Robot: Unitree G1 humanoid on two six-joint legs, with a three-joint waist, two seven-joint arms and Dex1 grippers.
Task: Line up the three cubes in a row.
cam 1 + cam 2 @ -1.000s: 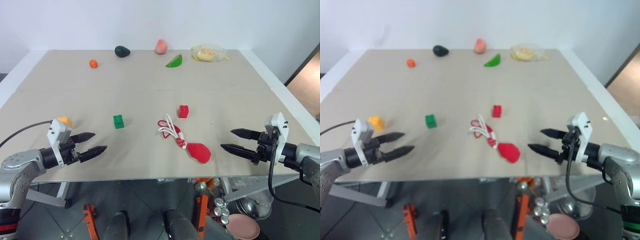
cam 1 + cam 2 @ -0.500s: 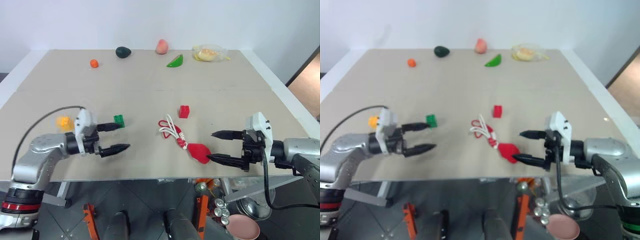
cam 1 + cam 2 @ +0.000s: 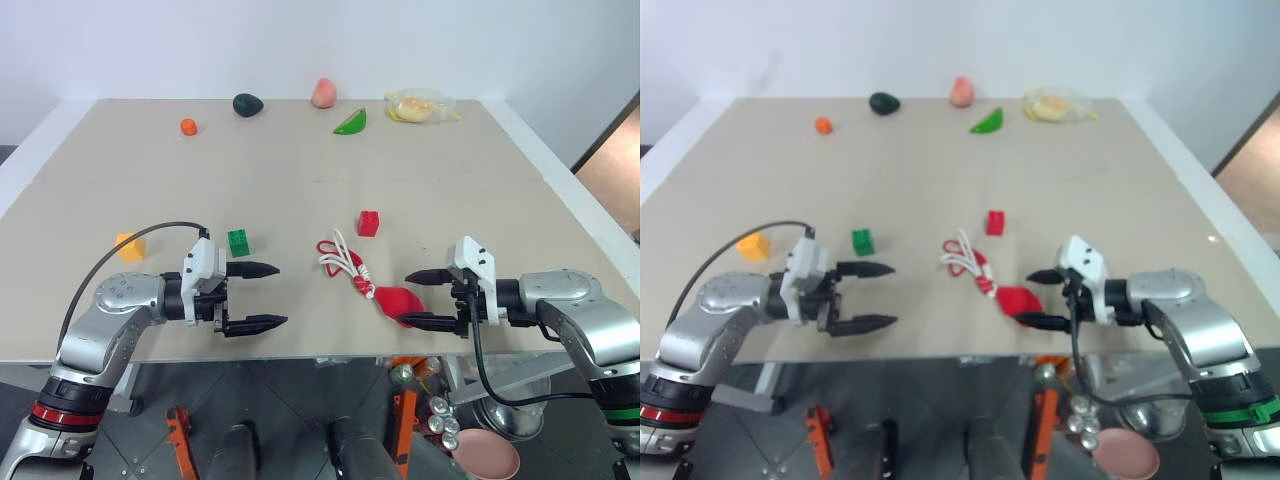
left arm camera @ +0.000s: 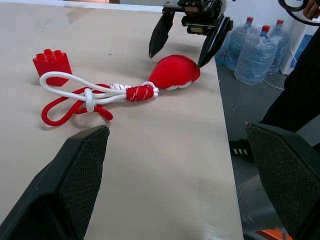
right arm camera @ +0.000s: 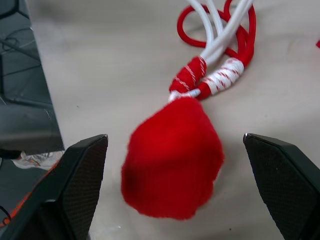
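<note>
Flanking a soft red pouch (image 3: 399,302) (white-corded), both grippers' jaws gape; 3 studded cubes scattered.

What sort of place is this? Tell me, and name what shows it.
Probably a robot test room or lab: a plain beige table against a bare white wall, scattered toy food such as a peach, and large water bottles on the floor.

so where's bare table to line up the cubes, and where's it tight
Free: the wide band between the far row of toy foods and the green cube and red cube; also the stretch between yellow-orange cube and green.
Crowded: around the red pouch, flanked by the open right gripper.
</note>
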